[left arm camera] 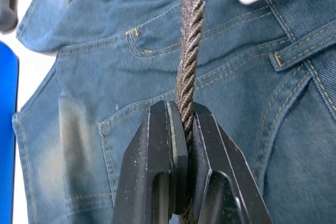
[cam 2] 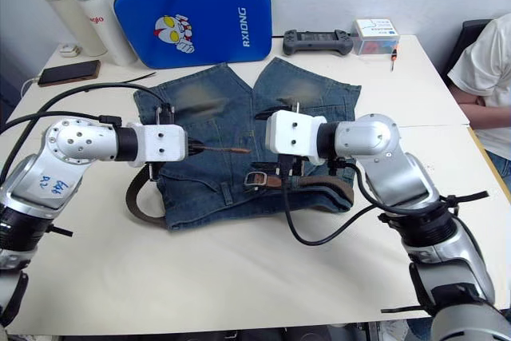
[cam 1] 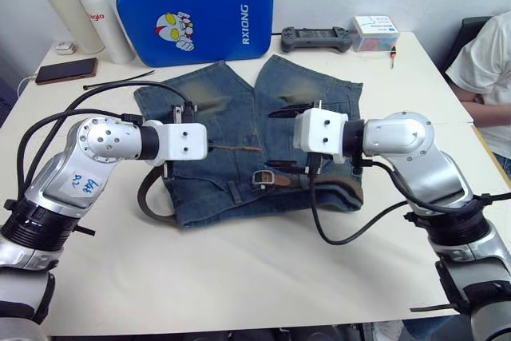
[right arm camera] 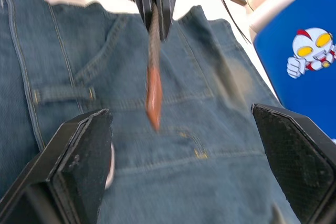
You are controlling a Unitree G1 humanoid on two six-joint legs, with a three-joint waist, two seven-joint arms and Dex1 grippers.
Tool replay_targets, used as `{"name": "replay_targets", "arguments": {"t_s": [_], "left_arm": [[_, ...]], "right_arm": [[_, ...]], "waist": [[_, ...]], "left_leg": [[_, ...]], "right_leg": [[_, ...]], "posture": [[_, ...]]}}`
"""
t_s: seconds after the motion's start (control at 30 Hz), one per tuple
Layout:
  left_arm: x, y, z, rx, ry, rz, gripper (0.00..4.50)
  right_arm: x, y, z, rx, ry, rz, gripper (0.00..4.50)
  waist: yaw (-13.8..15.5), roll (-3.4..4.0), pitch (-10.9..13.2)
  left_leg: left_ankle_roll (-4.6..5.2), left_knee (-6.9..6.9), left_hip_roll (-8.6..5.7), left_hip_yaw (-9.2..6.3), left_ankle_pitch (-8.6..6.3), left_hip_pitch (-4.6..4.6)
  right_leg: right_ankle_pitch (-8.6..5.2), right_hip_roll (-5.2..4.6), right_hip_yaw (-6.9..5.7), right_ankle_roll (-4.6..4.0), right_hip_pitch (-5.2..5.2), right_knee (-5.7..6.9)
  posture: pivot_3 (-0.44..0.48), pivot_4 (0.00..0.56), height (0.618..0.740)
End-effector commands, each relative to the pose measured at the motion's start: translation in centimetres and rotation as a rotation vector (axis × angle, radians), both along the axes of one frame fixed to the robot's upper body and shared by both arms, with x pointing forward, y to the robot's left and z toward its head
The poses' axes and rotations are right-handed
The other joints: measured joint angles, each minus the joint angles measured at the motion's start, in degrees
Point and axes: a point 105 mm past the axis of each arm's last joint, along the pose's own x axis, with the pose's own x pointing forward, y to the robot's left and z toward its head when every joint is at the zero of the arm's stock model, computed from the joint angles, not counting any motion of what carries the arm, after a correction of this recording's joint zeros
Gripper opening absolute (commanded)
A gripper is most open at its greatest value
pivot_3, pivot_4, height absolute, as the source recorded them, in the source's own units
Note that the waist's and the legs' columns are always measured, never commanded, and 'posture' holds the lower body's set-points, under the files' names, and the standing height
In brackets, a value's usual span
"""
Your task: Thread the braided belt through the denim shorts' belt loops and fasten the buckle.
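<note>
table (cam 1: 239, 277) | left gripper (left arm camera: 186, 129) pinching braided belt (left arm camera: 190, 51) | right gripper (right arm camera: 181, 145) wide

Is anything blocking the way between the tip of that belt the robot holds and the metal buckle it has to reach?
Nothing visible does. The left gripper is shut on the braided belt, whose tan tip points over bare denim shorts toward the buckle. The right gripper, open, sits beside the path, not across it.
</note>
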Motion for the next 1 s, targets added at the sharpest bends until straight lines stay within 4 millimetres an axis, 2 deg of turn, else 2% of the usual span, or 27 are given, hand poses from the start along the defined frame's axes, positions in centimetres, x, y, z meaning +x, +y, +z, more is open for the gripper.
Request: {"name": "replay_targets", "arguments": {"t_s": [0.03, 0.07, 0.13, 0.17, 0.23, 0.27, 0.33, 0.53, 0.6, 0.67, 0.7, 0.83, 0.9, 1.0], "left_arm": [[0.1, -0.1, 1.1, 0.005, -0.051, -0.012, 0.0], [0.1, -0.3, 1.3, -0.02, -0.043, -0.01, 0.0], [-0.1, -0.6, 1.5, -0.05, -0.032, -0.012, 0.0], [-0.2, -0.6, 1.6, -0.053, -0.032, -0.01, 0.0], [-0.1, -0.5, 1.7, -0.067, -0.029, 0.004, 0.0], [-0.1, -0.4, 1.9, -0.084, -0.026, 0.014, 0.0], [-0.1, -0.4, 2.1, -0.115, -0.016, 0.034, 0.0], [-0.2, 0.7, 2.9, -0.236, 0.026, 0.13, 0.0], [-0.3, 1.2, 3.2, -0.315, 0.071, 0.171, 0.88], [-0.8, 2.2, 3.5, -0.419, 0.157, 0.234, 1.4], [-0.9, 2.9, 4.2, -0.514, 0.21, 0.288, 1.93], [-2.4, 5.0, 6.5, -0.821, 0.42, 0.424, 3.5], [-3.2, 5.8, 7.1, -0.898, 0.489, 0.472, 4.33], [-4.7, 6.3, 7.6, -1.038, 0.619, 0.472, 4.43]], "right_arm": [[-0.2, 0.7, 0.6, 0.029, -0.008, -0.003, 3.91], [-0.1, 0.9, 0.5, 0.042, 0.007, -0.006, 3.71], [0.0, 1.2, 0.1, 0.046, 0.028, -0.004, 2.81], [0.0, 1.3, 0.1, 0.051, 0.032, -0.005, 2.22], [0.1, 1.4, 0.1, 0.057, 0.036, -0.006, 1.38], [0.1, 1.4, 0.1, 0.058, 0.038, -0.007, 0.72], [0.2, 1.4, 0.1, 0.061, 0.042, -0.009, 0.07], [1.0, 1.3, 0.0, 0.059, 0.038, -0.04, 0.07], [1.3, 1.3, 0.2, 0.064, 0.032, -0.048, 0.0], [1.6, 1.4, 0.4, 0.072, 0.022, -0.054, 0.0], [1.8, 1.5, 0.5, 0.073, 0.013, -0.058, 0.0], [2.4, 2.1, 0.7, 0.088, -0.018, -0.062, 0.0], [2.5, 2.4, 0.8, 0.099, -0.037, -0.06, 0.0], [2.5, 2.7, 0.8, 0.104, -0.079, -0.042, 0.0]], "waist": [[0.0, 0.0, 0.0], [0.0, 0.0, 0.0], [0.02, 0.0, 0.0], [-0.03, 0.0, 0.0], [-0.04, 0.0, 0.0], [-0.04, 0.0, 0.0], [-0.02, 0.0, 0.0], [-0.04, 0.0, 0.0], [-0.06, 0.0, 0.0], [-0.13, 0.0, 0.0], [-0.18, 0.0, 0.0], [-0.14, 0.0, 0.0], [-0.15, -0.05, -0.02], [-0.18, -0.06, -0.03]], "left_leg": [[0.0, 0.01, 0.0, 0.0, 0.0, 0.0], [0.0, 0.02, 0.0, 0.0, 0.0, 0.0], [0.0, 0.03, 0.0, -0.01, 0.0, 0.0], [0.0, 0.03, 0.0, -0.02, 0.0, 0.0], [0.0, 0.03, 0.0, -0.02, 0.0, 0.0], [-0.01, 0.04, 0.0, -0.02, 0.0, 0.0], [-0.01, 0.04, 0.0, -0.03, 0.01, 0.0], [-0.01, 0.06, 0.0, -0.03, 0.01, 0.0], [-0.02, 0.07, 0.0, -0.04, 0.01, 0.0], [-0.02, 0.08, 0.0, -0.04, 0.01, 0.0], [-0.02, 0.08, 0.0, -0.03, 0.01, 0.0], [-0.05, 0.1, 0.0, -0.07, 0.03, 0.0], [-0.05, 0.14, 0.0, -0.1, 0.03, 0.0], [-0.05, 0.16, -0.03, -0.12, 0.02, 0.03]], "right_leg": [[0.0, 0.0, 0.0, 0.0, 0.0, 0.0], [0.0, 0.0, 0.0, 0.0, 0.0, 0.0], [0.0, 0.0, -0.01, 0.0, 0.0, 0.02], [0.0, 0.0, -0.01, 0.0, 0.0, 0.03], [0.0, 0.0, -0.01, 0.0, -0.01, 0.04], [0.0, 0.0, -0.01, 0.0, -0.01, 0.05], [0.0, 0.0, -0.02, 0.0, 0.0, 0.05], [0.0, 0.0, -0.02, 0.0, -0.01, 0.09], [0.0, 0.0, -0.02, 0.0, -0.01, 0.1], [0.0, 0.0, -0.02, 0.0, 0.0, 0.11], [0.0, 0.0, -0.01, 0.0, -0.01, 0.12], [0.0, 0.01, -0.02, 0.0, -0.04, 0.22], [0.0, 0.01, -0.04, 0.0, -0.03, 0.24], [0.0, 0.01, -0.04, 0.0, -0.04, 0.37]], "posture": [[0.0, 0.15, 0.74], [0.0, 0.15, 0.74], [0.0, 0.15, 0.74], [0.0, 0.15, 0.74], [0.0, 0.15, 0.74], [0.0, 0.15, 0.74], [0.0, 0.15, 0.74], [0.0, 0.15, 0.74], [0.0, 0.15, 0.74], [0.0, 0.15, 0.74], [0.0, 0.15, 0.74], [0.0, 0.15, 0.74], [0.0, 0.15, 0.74], [0.0, 0.15, 0.74]]}}
